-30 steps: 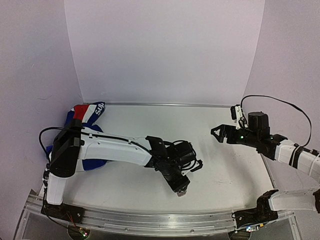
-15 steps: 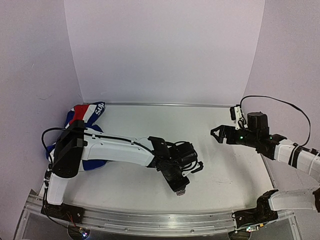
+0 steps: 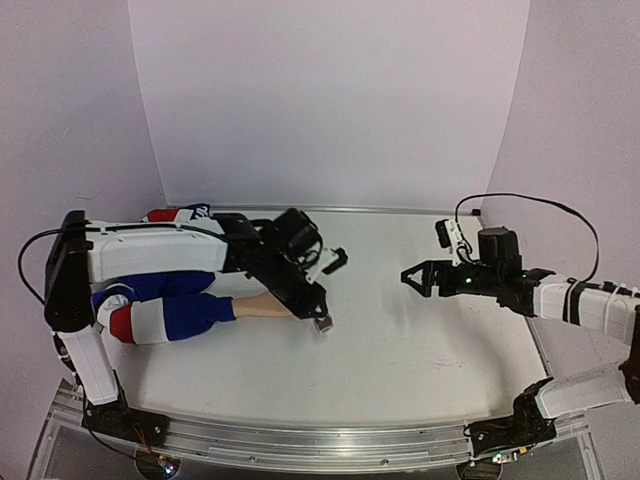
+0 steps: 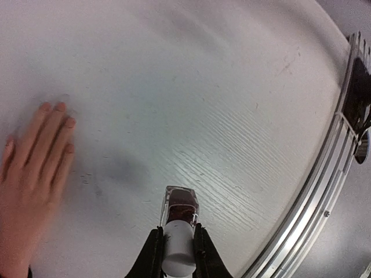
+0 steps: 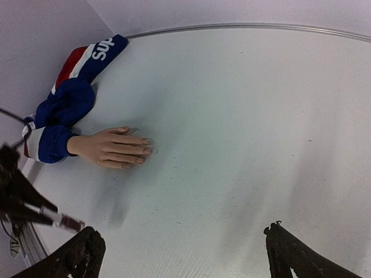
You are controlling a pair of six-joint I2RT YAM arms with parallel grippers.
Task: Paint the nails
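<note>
Swung back from mid-table, the left gripper (image 4: 177,240), clamped on the polish bottle (image 4: 179,211), hangs near the flat-lying mannequin hand (image 4: 29,168), its nails (image 4: 68,123) seemingly unpainted; next the wide-open, empty right gripper (image 3: 412,280) must help open it.

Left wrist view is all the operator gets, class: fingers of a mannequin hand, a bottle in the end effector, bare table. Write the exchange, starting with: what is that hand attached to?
Observer: The mannequin hand comes out of a blue, white and red sleeve lying along the left side of the table.
Operator: Where is the other arm?
Observer: The right end effector hangs over the right part of the table, jaws wide open, nothing in them.
Operator: Is it near my bottle?
Observer: No. The top view shows a clear stretch of table between it and the polish bottle clamped in the left end effector.
</note>
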